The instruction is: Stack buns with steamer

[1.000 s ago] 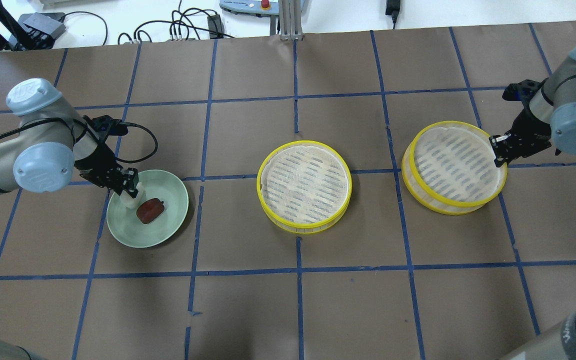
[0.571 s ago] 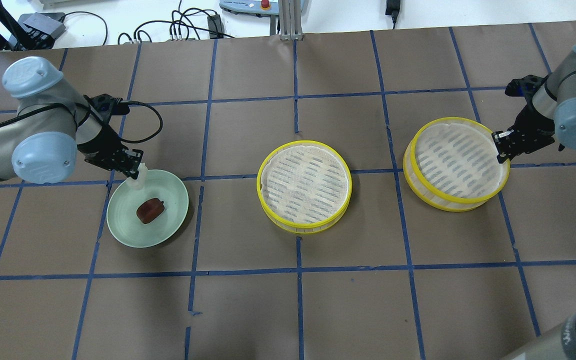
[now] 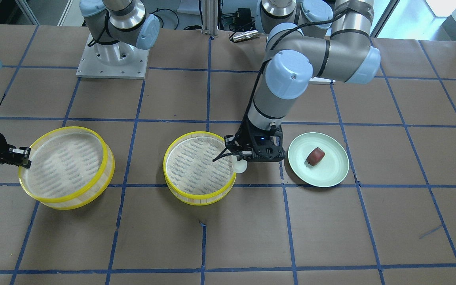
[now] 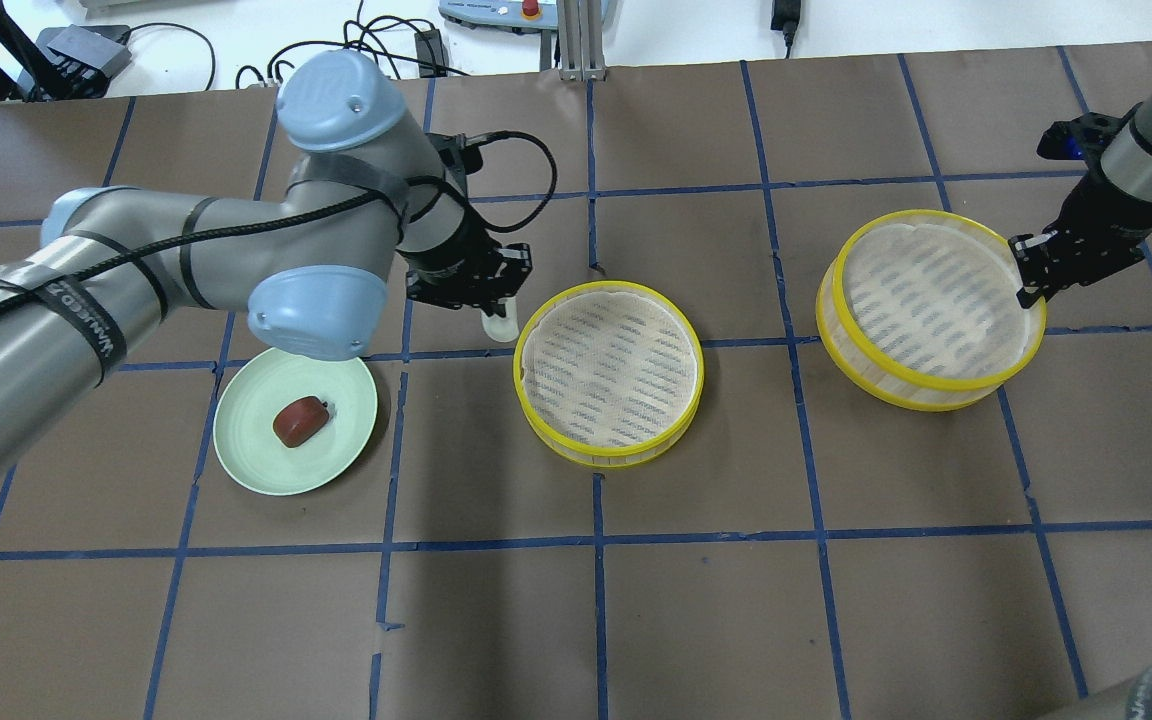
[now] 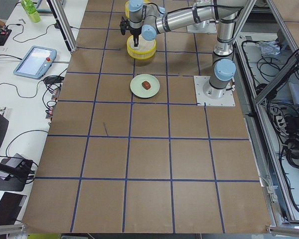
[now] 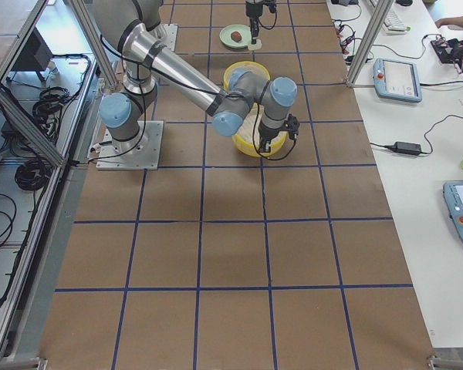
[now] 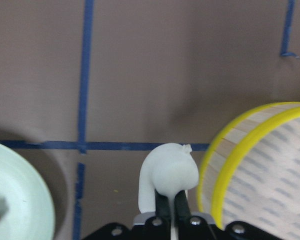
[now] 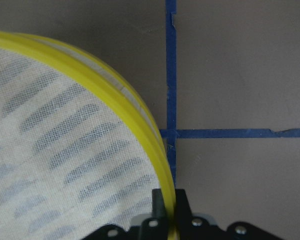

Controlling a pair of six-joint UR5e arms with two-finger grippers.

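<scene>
My left gripper (image 4: 496, 312) is shut on the white bun (image 4: 500, 328) and holds it just left of the middle yellow-rimmed steamer tray (image 4: 608, 372), beside its rim. The left wrist view shows the white bun (image 7: 169, 175) pinched at its base, next to the tray's rim (image 7: 230, 165). The reddish-brown bun (image 4: 300, 421) lies on the pale green plate (image 4: 346, 400). My right gripper (image 4: 1028, 288) is shut on the rim of the second steamer tray (image 4: 931, 310), which is lifted and tilted; the right wrist view shows the fingers astride that rim (image 8: 140, 120).
The table is brown paper with a blue tape grid. Cables and a control box lie beyond the far edge (image 4: 386, 50). The robot bases (image 3: 113, 59) stand at the near side. Bare table lies between the two trays and in front of them.
My left arm has lifted the white bun off the plate and carried it right to the middle tray's edge. My right gripper has raised its tray.
</scene>
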